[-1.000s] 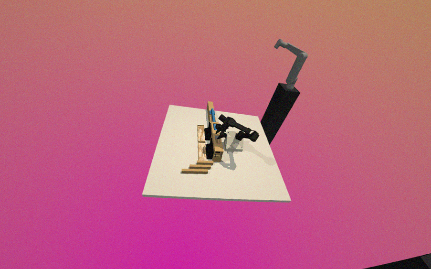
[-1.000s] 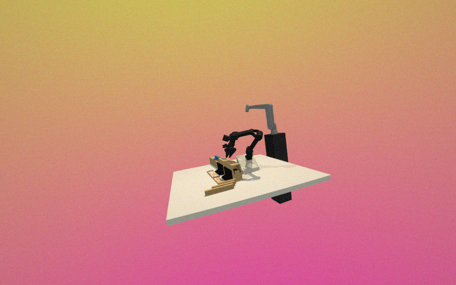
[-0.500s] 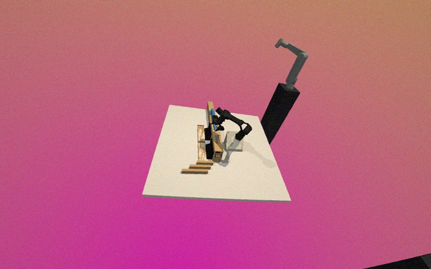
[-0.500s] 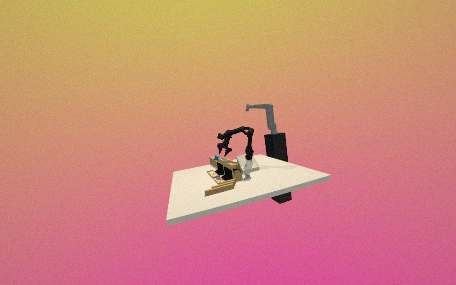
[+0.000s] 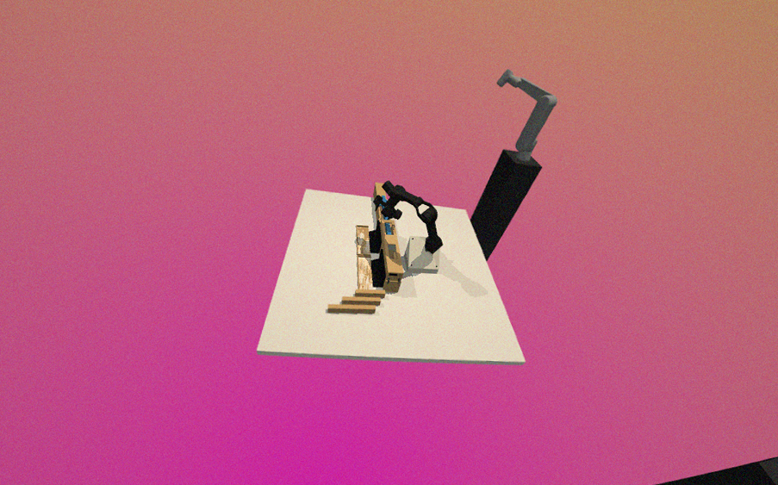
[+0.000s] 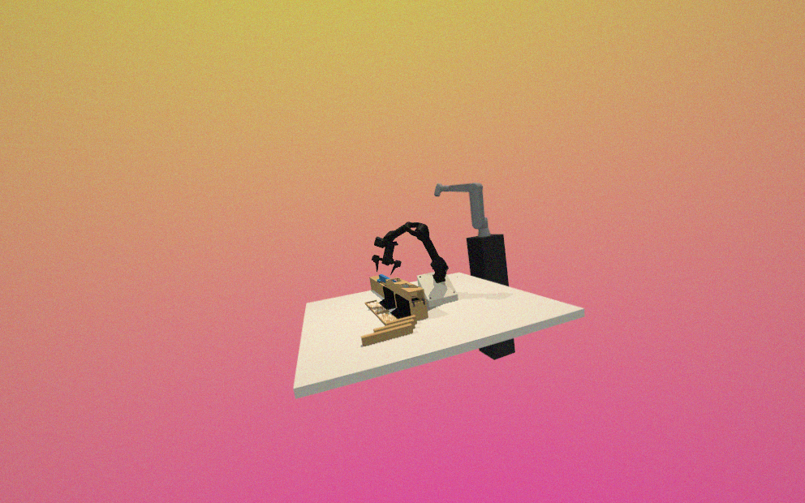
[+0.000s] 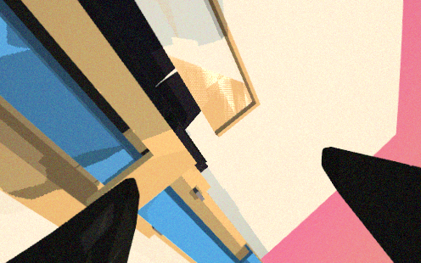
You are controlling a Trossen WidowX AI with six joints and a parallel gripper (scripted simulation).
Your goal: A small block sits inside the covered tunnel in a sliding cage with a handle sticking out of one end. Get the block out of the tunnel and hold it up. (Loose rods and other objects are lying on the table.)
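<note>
Hovering open, the end effector (image 5: 384, 211) (image 6: 384, 272) (image 7: 231, 170) is higher than the tunnel (image 5: 394, 263) (image 6: 409, 289) (image 7: 163, 146).
</note>
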